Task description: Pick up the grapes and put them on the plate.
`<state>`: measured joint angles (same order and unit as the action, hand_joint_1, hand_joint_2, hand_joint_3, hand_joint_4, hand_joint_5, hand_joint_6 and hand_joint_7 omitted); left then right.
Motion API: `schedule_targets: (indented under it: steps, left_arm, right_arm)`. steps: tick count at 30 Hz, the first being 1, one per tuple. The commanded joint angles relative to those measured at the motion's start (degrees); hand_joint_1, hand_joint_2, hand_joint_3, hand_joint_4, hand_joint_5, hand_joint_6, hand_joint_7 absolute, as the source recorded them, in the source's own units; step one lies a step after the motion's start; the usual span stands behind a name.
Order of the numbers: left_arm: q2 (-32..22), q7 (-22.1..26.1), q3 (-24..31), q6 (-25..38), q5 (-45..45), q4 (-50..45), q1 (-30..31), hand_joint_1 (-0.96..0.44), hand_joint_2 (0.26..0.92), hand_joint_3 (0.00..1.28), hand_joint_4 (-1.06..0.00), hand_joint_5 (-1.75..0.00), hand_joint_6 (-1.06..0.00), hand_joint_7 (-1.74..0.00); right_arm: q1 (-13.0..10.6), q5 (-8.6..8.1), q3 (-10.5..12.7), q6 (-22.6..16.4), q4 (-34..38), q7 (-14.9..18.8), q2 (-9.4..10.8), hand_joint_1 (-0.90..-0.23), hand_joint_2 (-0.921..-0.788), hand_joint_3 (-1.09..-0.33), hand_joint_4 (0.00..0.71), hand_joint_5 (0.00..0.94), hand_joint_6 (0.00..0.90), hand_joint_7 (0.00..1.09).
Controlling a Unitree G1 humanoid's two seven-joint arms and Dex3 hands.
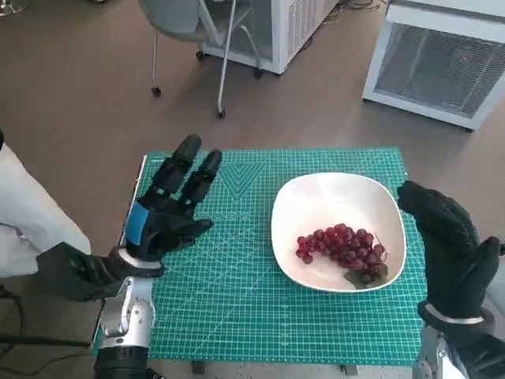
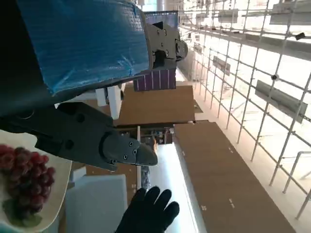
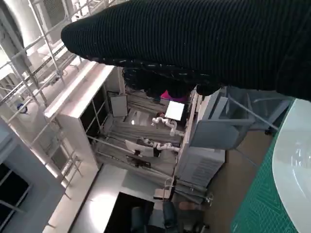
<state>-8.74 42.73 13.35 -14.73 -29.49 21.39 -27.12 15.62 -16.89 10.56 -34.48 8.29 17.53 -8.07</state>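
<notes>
Task status: the grapes [image 1: 342,245] lie inside the plate [image 1: 316,192], toward its near right portion, with a small green leaf beside them. The plate rests on the green cutting mat [image 1: 237,300] that covers the surface. Judged from this layout, the placement step appears complete, and only retraction of the hands remains.

Risks from this point:
- The right hand [image 1: 446,241] is raised well above the height of the plate's right rim. A downward sweep during retraction could strike the rim, shifting the plate or tipping the grapes out.
- The grapes sit off-centre, toward the rim nearest that hand. A knock on that side would most likely roll loose fruit onto the mat.
- The left hand [image 1: 170,209] is well apart from the plate and poses little risk unless it reaches across the mat.

Hand pose:
- Left hand: raised over the left part of the mat, blue-taped back facing up, fingers [image 1: 192,167] extended and spread, pointing away from the robot. It holds nothing.
- Right hand: raised at the right edge of the mat, upright, fingers straight and together in the glove, palm turned toward the plate. It holds nothing. The right wrist view shows the glove, the plate rim, part of the mat and the room beyond.
</notes>
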Motion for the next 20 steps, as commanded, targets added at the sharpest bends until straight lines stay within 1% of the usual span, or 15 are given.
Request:
schedule_targets:
  steps: [1, 20]
  left_arm:
    - [-0.13, -0.25, -0.42, 0.33, 0.53, -0.92, 1.08, -0.34, 0.921, 0.10, -0.15, -0.02, -0.20, -0.03]
    - [-1.04, -1.05, -0.46, -0.86, 2.73, -0.51, 1.62, -0.34, 0.921, 0.10, -0.19, -0.02, -0.22, -0.04]
  right_arm:
    - [-0.24, -0.47, 0.10, 0.83, 0.75, 0.57, -0.35, -0.492, -0.921, -0.533, 0.557, 0.000, 0.201, 0.66]
    - [0.08, -0.68, -0.16, 1.19, 0.71, 0.60, -0.36, -0.489, -0.921, -0.533, 0.557, 0.000, 0.200, 0.67]
